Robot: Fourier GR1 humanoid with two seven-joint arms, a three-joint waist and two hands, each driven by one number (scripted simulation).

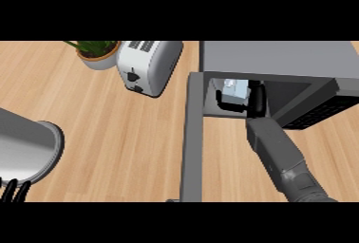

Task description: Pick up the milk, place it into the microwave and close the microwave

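Wooden counter (112, 137), toaster (147, 66), potted plant (98, 54), microwave (280, 59), steel pot (28, 149)

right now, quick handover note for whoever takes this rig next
Right robot hand: inside the open microwave, at the milk; fingers hidden, so grip unclear.
Left robot hand: resting at the lower left edge, fingers up, holding nothing.
Milk: inside the microwave cavity.
Door: wide open, swung toward the robot.
Done: milk carried in.
Left: confirm release, pull the arm out, close the door.

Grey microwave (280, 57) — white toaster (148, 64) — light wood-grain counter (112, 137).
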